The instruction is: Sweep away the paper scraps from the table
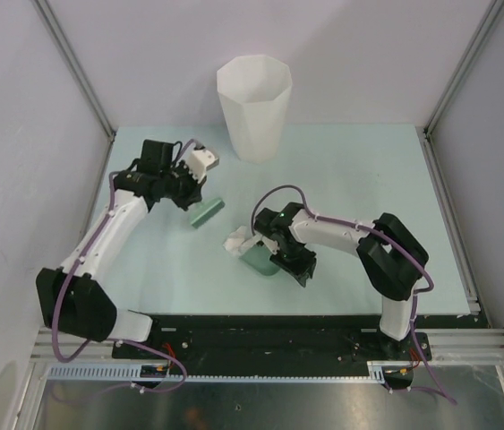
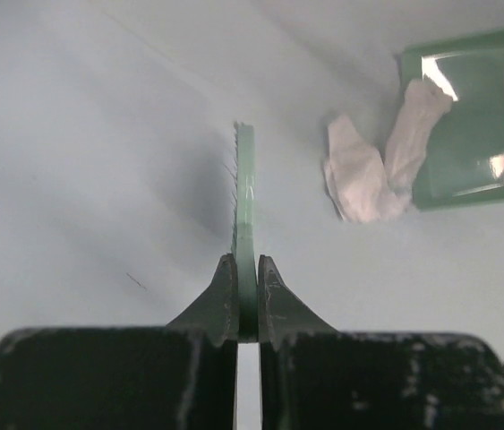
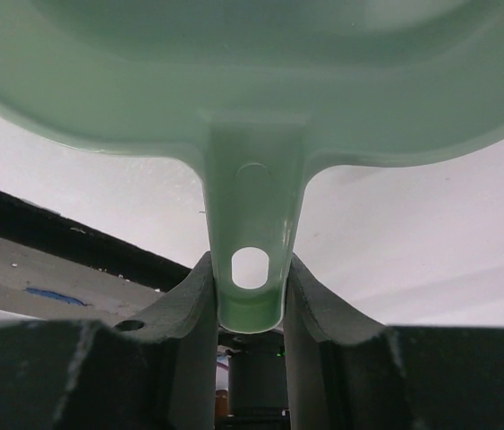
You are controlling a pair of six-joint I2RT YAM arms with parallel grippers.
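Crumpled white paper scraps [image 1: 237, 239] lie on the pale mint-green table [image 1: 350, 170] at the mouth of a green dustpan [image 1: 259, 260]. In the left wrist view the scraps [image 2: 368, 170] reach partly into the dustpan [image 2: 475, 134]. My left gripper [image 1: 189, 193] is shut on a thin green brush [image 1: 207, 213]; in the left wrist view the gripper [image 2: 247, 296] pinches the brush [image 2: 244, 197] edge-on, left of the scraps and apart from them. My right gripper [image 1: 301, 267] is shut on the dustpan's handle [image 3: 252, 269]; the pan [image 3: 252, 81] fills the top of the right wrist view.
A tall white faceted bin [image 1: 253, 107] stands at the table's back middle. Grey walls close in the left, back and right. A black rail [image 1: 278, 331] with the arm bases runs along the near edge.
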